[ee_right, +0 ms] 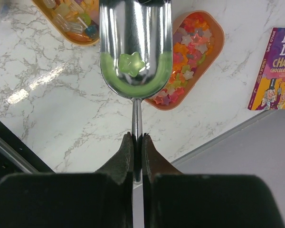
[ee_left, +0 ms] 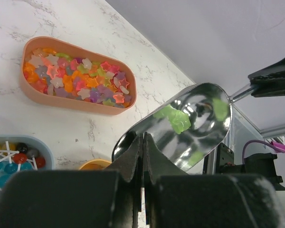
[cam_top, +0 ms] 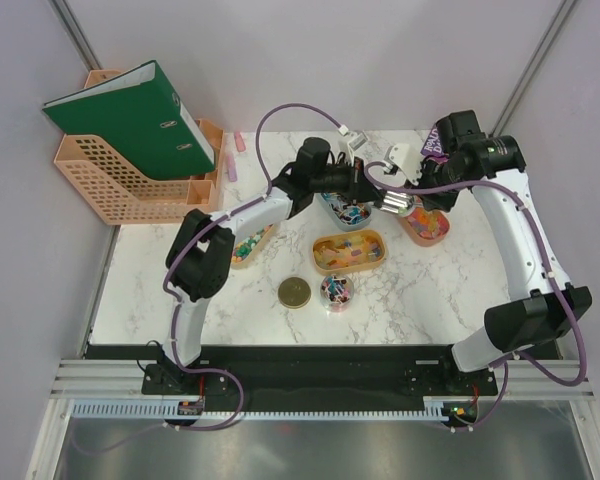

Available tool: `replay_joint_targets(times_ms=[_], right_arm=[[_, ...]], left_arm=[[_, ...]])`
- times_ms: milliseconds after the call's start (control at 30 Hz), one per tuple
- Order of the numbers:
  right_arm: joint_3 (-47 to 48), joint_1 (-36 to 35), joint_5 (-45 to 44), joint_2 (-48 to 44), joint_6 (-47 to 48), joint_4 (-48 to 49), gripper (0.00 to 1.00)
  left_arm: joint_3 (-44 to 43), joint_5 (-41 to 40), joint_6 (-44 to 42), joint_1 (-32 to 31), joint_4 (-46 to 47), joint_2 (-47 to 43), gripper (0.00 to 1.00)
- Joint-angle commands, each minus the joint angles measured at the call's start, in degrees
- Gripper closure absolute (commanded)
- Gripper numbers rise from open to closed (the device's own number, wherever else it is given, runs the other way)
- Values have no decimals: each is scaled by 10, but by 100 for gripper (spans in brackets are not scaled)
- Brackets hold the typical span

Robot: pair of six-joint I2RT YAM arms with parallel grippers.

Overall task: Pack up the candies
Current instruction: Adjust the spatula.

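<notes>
While right gripper (ee_right: 137, 138) clamps scoop (ee_right: 133, 28), green candy (ee_right: 131, 63) inside.

Left arm (cam_top: 248, 216) and right arm (cam_top: 520, 240) both stretch far and bend inward, wrists nearly meeting. Left gripper (ee_left: 143, 142) is closed on the scoop's front rim; right gripper (ee_right: 137, 142) pinches the thin handle of the metal scoop (ee_right: 135, 47).

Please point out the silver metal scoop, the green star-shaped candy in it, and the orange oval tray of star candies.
Silver metal scoop (ee_right: 135, 28): right wrist view, inner bowl.
Green star-shaped candy (ee_right: 132, 64): right wrist view, its centre.
Orange oval tray (ee_left: 69, 101): left wrist view, its side wall.
</notes>
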State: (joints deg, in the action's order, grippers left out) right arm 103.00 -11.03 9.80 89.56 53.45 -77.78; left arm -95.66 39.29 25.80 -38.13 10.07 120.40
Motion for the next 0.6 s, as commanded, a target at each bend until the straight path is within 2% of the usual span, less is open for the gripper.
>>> replay_joint_targets(times_ms=[0, 267, 367, 467, 500, 567], right_arm=[[-12, 5, 36, -26, -20, 14, 100], [-13, 43, 61, -27, -84, 32, 100], [-29, 55, 38, -25, -97, 40, 100], [-53, 73, -4, -13, -95, 32, 100], [-56, 77, -20, -9, -92, 26, 100], [-61, 87, -33, 9, -87, 6, 100]], left_arm=[[-6, 4, -4, -8, 14, 3, 98], [-5, 3, -1, -15, 17, 4, 98], [-9, -7, -1, -15, 15, -2, 98], [-49, -70, -56, -13, -42, -15, 88], [-78, -108, -105, -12, -61, -20, 82], [-97, -138, -161, -2, -95, -24, 77]])
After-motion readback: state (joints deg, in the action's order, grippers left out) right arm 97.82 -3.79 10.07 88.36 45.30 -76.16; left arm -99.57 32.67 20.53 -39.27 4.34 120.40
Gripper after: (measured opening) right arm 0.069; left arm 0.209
